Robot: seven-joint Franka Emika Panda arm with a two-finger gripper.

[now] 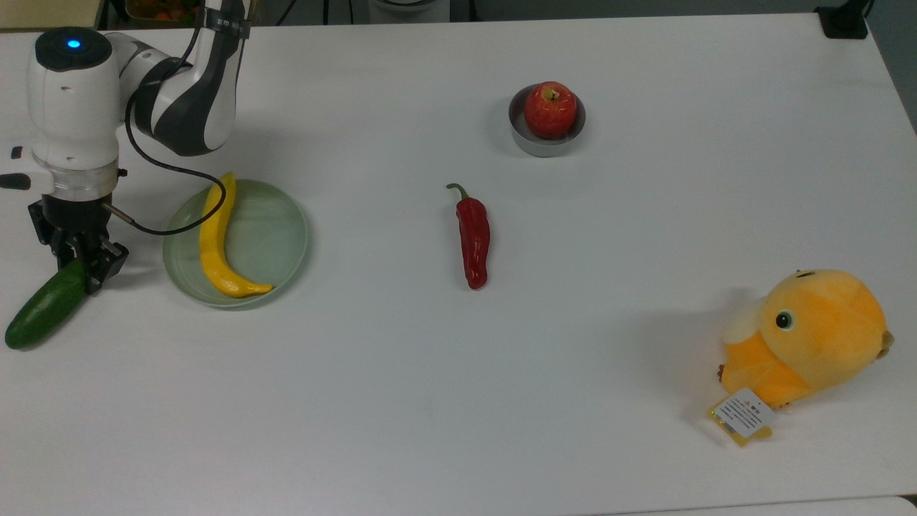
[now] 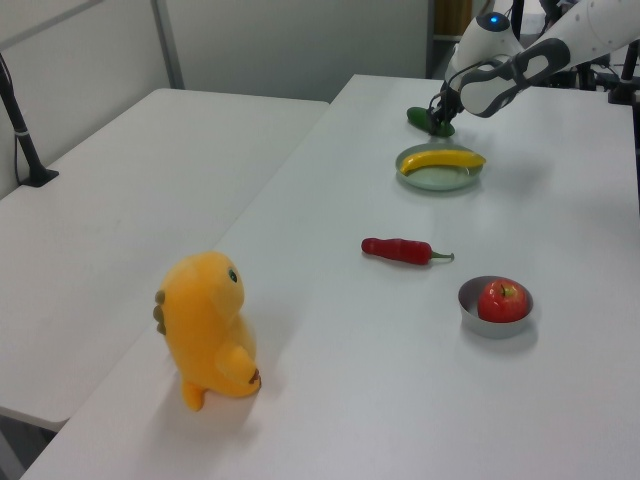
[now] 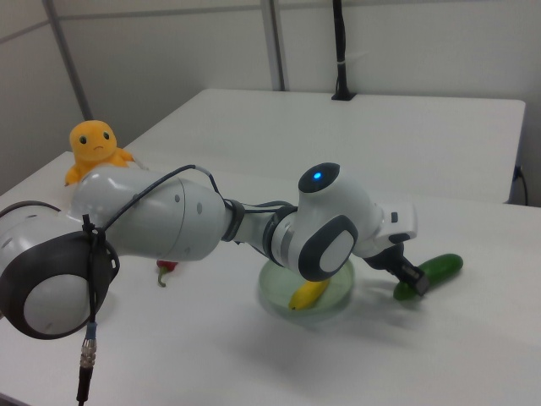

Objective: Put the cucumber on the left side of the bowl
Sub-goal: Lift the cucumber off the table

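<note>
In the top view, the gripper (image 1: 77, 266) has its fingers closed around the upper end of the cucumber (image 1: 41, 308), which lies slanted at the top view's far left, just beside the pale green plate (image 1: 276, 236) with the banana (image 1: 216, 244). The bowl (image 1: 530, 143), holding a red apple (image 1: 549, 110), sits well apart, beyond the red chili (image 1: 473, 236). The plush toy (image 1: 806, 333) carries a paper tag (image 1: 742, 413) whose print is too small to read. In the left view, the gripper (image 2: 437, 117) clasps the cucumber (image 2: 419, 117) behind the plate (image 2: 440, 179). In the right view, the cucumber (image 3: 438, 270) pokes out past the gripper (image 3: 412, 285).
</note>
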